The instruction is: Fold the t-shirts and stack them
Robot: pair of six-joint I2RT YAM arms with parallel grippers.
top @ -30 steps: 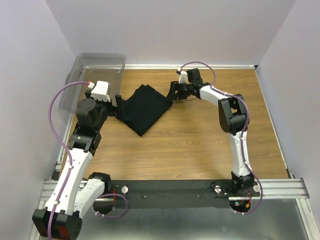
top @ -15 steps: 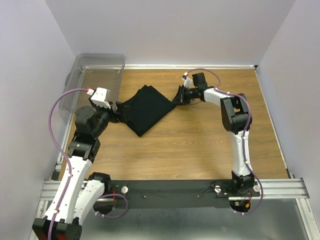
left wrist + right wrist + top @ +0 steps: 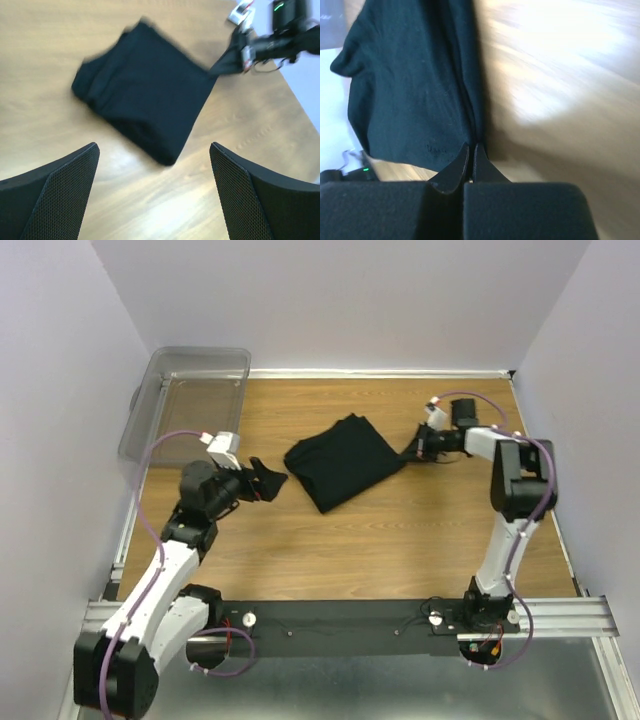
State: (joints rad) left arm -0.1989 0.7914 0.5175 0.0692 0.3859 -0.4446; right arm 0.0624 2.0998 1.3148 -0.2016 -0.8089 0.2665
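At the bottom left of the overhead view the left arm's lowest link is clipped by the frame edge. The left wrist picture is smeared, so the folds of the black t-shirt (image 3: 345,462) blur into one dark mass, and I cannot tell whether it is one garment or more. Farther right, the tips of the right gripper (image 3: 412,448) are lost against the cloth from above. Only the right wrist view shows them pressed together, pinching the t-shirt's corner. Toward 10 o'clock on the table sits the clear plastic bin (image 3: 198,352), well apart from both grippers. The left gripper (image 3: 266,480), at 9 o'clock of the t-shirt, is spread wide and holds nothing between its fingers (image 3: 60,195). A strip of bare wooden table (image 3: 400,540) separates it from the cloth. The t-shirt lies flat near the table's middle, a folded oblong set on the diagonal. Its long axis runs from 8 to 2 o'clock, and the pinched corner stretches to a point toward 3 o'clock.
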